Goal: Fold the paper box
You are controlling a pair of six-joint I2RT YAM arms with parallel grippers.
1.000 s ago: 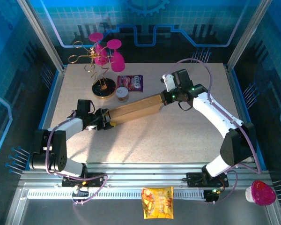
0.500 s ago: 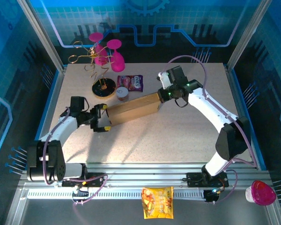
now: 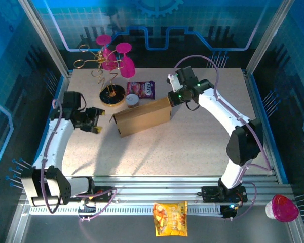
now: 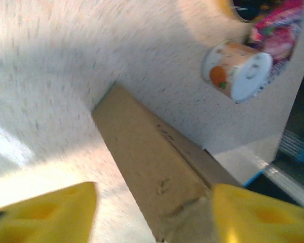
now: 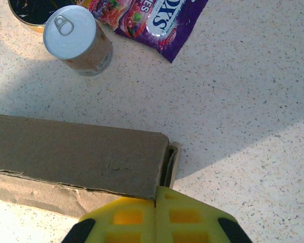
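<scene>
Since the earlier frame the left gripper (image 3: 97, 122) has let go of the box (image 3: 142, 117) and backed off toward the left edge of the table (image 3: 192, 147), and the box has slid a little toward the far left with the right gripper (image 3: 173, 98); the box now stands upright on a narrow side near the middle of the table as a long, tall brown shape, its far side near a can (image 3: 133, 102) and a purple packet (image 3: 142, 89); the left jaws stand apart with nothing between them, aimed at the box's left end but clear of it; the right jaws are closed, pressed to the box's right end, though whether they pinch a cardboard edge cannot be told; the box looks light and fairly stiff, corrugated, likely to bend only along its creases and to skid on the smooth tabletop if pushed from one side; a sound hold is probably a thin wall or flap edge at either short end, one end steadied while the other is worked.
</scene>
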